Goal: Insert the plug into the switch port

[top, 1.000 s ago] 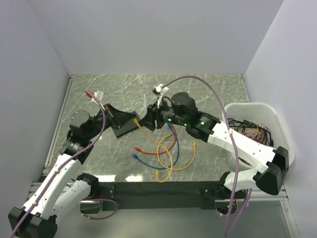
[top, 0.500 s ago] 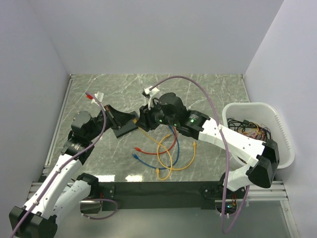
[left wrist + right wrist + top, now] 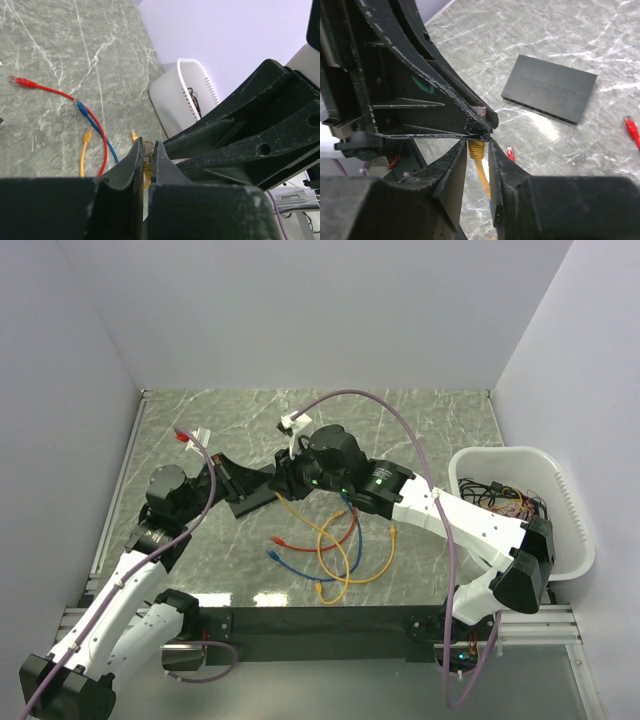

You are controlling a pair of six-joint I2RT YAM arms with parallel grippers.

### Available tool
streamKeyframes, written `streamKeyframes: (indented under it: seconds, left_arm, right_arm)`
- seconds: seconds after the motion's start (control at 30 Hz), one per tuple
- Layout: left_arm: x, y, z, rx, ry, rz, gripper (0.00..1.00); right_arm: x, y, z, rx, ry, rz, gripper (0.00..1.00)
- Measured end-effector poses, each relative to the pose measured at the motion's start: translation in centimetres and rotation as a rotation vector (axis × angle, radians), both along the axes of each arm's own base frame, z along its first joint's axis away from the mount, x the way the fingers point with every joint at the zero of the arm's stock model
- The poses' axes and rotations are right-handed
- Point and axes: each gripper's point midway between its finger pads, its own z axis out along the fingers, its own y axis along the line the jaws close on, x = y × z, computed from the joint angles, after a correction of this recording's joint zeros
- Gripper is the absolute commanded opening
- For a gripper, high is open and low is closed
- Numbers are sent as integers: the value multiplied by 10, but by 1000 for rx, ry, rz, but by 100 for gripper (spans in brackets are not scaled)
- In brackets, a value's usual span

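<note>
The switch point(image 3: 550, 87) is a flat matte-black box lying on the marble table; in the top view point(image 3: 250, 500) it sits just below my left fingers. My left gripper point(image 3: 145, 150) is shut on the clear plug point(image 3: 146, 151) of a yellow cable, held above the table. My right gripper point(image 3: 479, 150) has come up against the left one point(image 3: 268, 478). Its fingers stand on either side of the plug's yellow boot point(image 3: 476, 148) with small gaps, right below the left fingertips point(image 3: 482, 120). In the top view the right gripper point(image 3: 284, 480) is tip to tip with the left.
Loose yellow point(image 3: 335, 550), red point(image 3: 347, 530) and blue point(image 3: 292, 562) patch cables lie on the table in front of the grippers. A white tub point(image 3: 560, 495) of more cables stands at the right. A red plug point(image 3: 510, 153) lies under the right gripper.
My right arm has swung left, bringing its gripper up to the left gripper's tips and around the yellow cable. The left arm has barely moved.
</note>
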Motion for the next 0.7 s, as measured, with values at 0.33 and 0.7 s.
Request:
streamKeyframes:
  seconds: [0.33, 0.7]
  left_arm:
    - [4, 2, -6, 8, 16, 22, 0]
    - [4, 3, -16, 21, 44, 32, 1]
  right_arm:
    - [4, 1, -8, -30, 5, -23, 28]
    - [5, 4, -18, -53, 18, -23, 32]
